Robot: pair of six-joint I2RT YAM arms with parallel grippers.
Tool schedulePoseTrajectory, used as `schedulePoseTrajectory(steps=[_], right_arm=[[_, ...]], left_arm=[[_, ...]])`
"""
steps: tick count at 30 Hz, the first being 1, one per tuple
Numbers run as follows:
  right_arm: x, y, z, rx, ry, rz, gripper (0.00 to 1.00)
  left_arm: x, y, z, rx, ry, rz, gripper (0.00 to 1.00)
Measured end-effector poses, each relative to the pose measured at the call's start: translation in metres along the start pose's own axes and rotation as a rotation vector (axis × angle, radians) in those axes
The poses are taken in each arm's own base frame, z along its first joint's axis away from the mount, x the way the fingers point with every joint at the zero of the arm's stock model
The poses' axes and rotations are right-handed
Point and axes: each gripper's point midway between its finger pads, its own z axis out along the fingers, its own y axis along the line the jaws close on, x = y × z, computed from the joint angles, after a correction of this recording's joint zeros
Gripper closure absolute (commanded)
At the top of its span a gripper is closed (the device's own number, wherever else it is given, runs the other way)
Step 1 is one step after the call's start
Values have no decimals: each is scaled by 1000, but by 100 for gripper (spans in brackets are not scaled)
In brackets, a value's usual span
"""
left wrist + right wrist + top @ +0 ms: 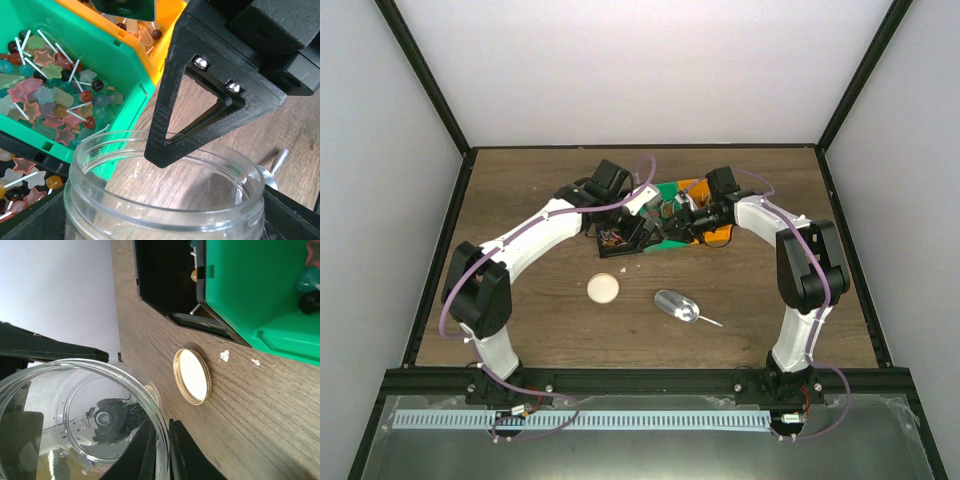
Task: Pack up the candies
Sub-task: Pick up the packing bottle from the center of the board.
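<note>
The candies (pixel 55 95) are small star and ball sweets on sticks in mixed colours, heaped in a green bin (pixel 107 47). More candies lie in the orange bin (pixel 161 55) and the black bin (pixel 20 210). A clear, empty jar (pixel 165 200) lies between my left gripper's (pixel 165 222) fingers, which press on its sides. My right gripper (pixel 161 435) is shut on the jar's (pixel 75 415) rim, one finger inside and one outside. Its black triangular finger (pixel 200 100) reaches over the jar mouth in the left wrist view. Both grippers meet by the bins (pixel 665 215).
A round lid (pixel 604 288) with a gold rim lies flat on the wooden table in front of the bins, and also shows in the right wrist view (pixel 192 376). A silver metal scoop (pixel 678 305) lies right of the lid. The black frame borders the table.
</note>
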Motion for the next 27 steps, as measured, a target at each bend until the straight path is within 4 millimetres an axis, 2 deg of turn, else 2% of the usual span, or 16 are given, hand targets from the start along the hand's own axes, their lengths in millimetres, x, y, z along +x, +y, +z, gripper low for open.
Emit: schedulePoseTrajectory(steps=[6, 16, 27], right_arm=[[1, -7, 0, 33, -3, 27, 99], [1, -9, 1, 49, -9, 34, 99], [-3, -6, 1, 42, -23, 2, 99]], left_arm=[[2, -1, 5, -3, 14, 17, 10], [0, 0, 7, 2, 24, 13, 0], [2, 3, 3, -20, 27, -1, 0]])
